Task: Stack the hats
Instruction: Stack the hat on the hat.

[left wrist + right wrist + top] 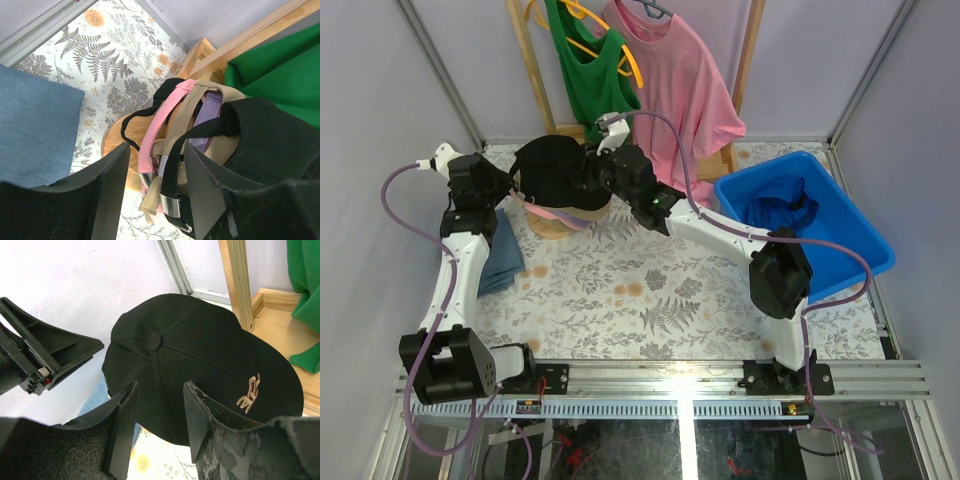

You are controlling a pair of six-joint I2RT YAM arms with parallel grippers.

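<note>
The hats are stacked on a round wooden stand (558, 228). The black cap with the gold emblem (552, 172) is on top, and pink and lavender brims (556, 213) show under it. My left gripper (517, 184) is open at the stack's left. In the left wrist view (157, 150) it straddles the caps' back straps: pink (159, 125), tan (181, 120), lavender (211, 107) and black (172, 165). My right gripper (592, 178) is open at the stack's right. In the right wrist view (160, 386) its fingers frame the black cap (200, 350).
A blue bin (860, 245) stands at the right with a dark blue fabric thing (785, 205) in it. A folded blue cloth (500, 255) lies at the left. A green tank top (588, 75) and a pink T-shirt (680, 85) hang on a wooden rack behind.
</note>
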